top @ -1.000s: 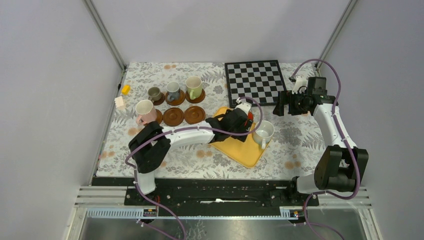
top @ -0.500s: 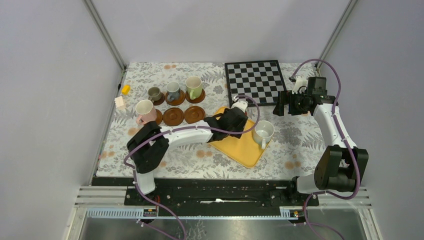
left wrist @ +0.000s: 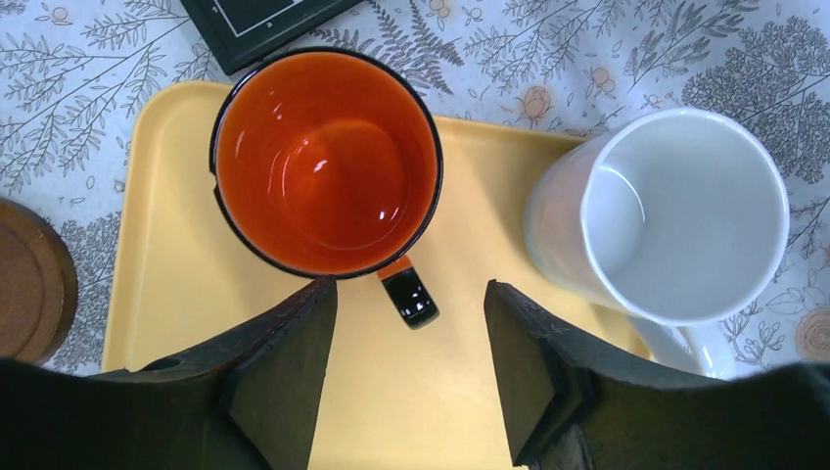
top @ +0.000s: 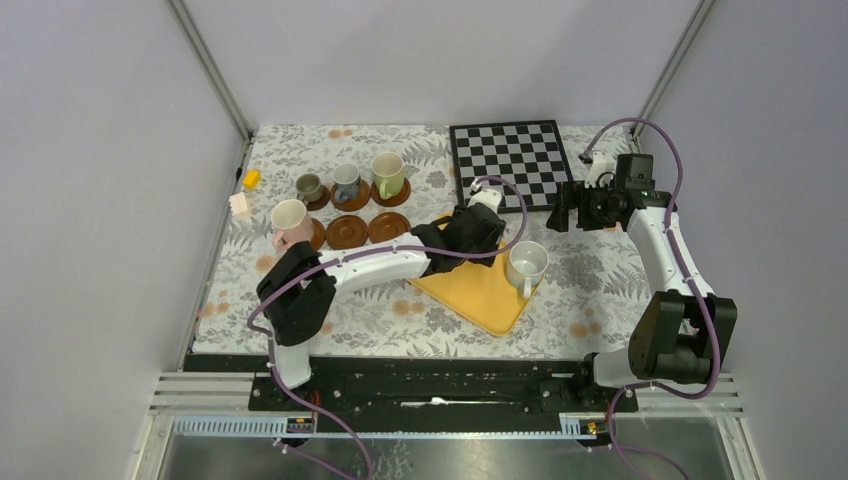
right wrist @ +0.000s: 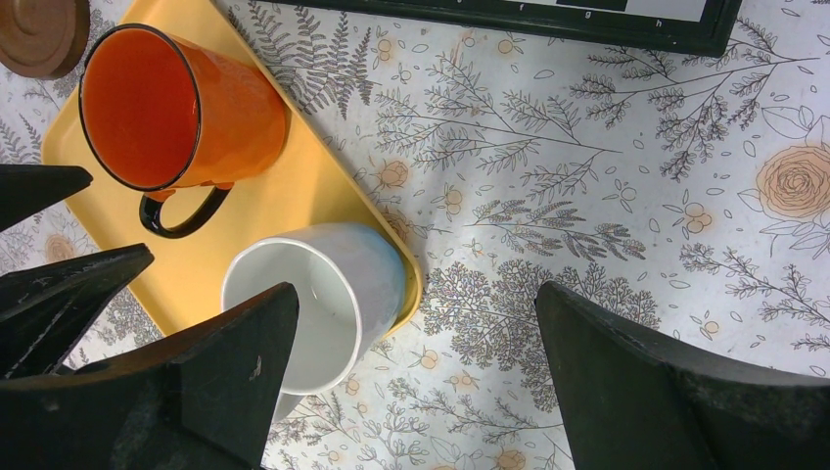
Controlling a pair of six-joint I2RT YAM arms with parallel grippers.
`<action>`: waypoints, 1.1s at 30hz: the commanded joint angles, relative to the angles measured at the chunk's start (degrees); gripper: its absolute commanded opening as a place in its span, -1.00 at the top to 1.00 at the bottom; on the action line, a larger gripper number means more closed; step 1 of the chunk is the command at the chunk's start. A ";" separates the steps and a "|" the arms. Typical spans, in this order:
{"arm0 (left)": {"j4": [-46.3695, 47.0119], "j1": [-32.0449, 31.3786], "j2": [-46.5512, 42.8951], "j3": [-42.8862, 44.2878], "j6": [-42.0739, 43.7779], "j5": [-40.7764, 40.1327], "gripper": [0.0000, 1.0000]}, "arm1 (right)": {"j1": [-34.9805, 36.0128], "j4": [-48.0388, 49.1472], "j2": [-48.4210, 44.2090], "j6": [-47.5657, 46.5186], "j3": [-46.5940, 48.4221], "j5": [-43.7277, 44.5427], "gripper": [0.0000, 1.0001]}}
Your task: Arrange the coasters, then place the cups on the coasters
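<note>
Coasters [top: 346, 233] lie in two rows of three at the back left of the table [top: 600, 300]. On the far row stand the grey-brown cup [top: 309, 186], the blue-grey cup [top: 346, 182] and the pale green cup [top: 387, 173], one to each disc. In the near row the pink cup [top: 289, 222] sits on the leftmost disc, and the other two discs lie uncovered. The orange cup [left wrist: 326, 162] and the white cup [left wrist: 675, 215] stand upright on the yellow tray [left wrist: 176, 294], apart from each other. The orange one is at the tray's far corner by the chessboard [top: 512, 163]. The white one is at the right edge, its handle reaching past the rim. The left gripper [left wrist: 411, 328] hangs over the tray with its fingers [left wrist: 284, 372] spread. The orange cup's black handle points into the gap between them, and neither finger clasps it. One fingertip is just beside the cup's rim; whether it touches I cannot tell. The right gripper [right wrist: 416, 294] hovers above the table to the right of the tray, its fingers spread wide and holding nothing
</note>
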 commanded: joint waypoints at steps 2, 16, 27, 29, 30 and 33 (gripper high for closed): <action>1.41 -0.07 2.92 3.48 -1.33 -1.88 -0.25 | -0.23 1.02 -1.37 -0.18 0.09 -0.20 -0.97; 0.27 1.05 -1.33 -1.72 -0.23 -5.88 -0.17 | -0.22 1.10 -1.53 -0.04 0.05 -0.41 -0.97; 2.38 4.27 -3.00 -5.09 2.35 -0.39 0.29 | -0.22 1.09 -1.51 -0.15 -0.02 -0.63 -0.97; 4.07 4.41 -2.85 -5.30 3.54 1.63 0.29 | -0.22 0.97 -1.44 -0.23 -0.02 -0.68 -0.97; 4.44 4.50 -2.66 -5.22 3.93 1.79 0.29 | -0.22 0.94 -1.49 -0.25 -0.04 -0.68 -0.97; 4.71 5.51 -1.91 -5.14 4.23 2.80 0.29 | -0.22 1.09 -1.70 -0.23 -0.17 -0.57 -0.97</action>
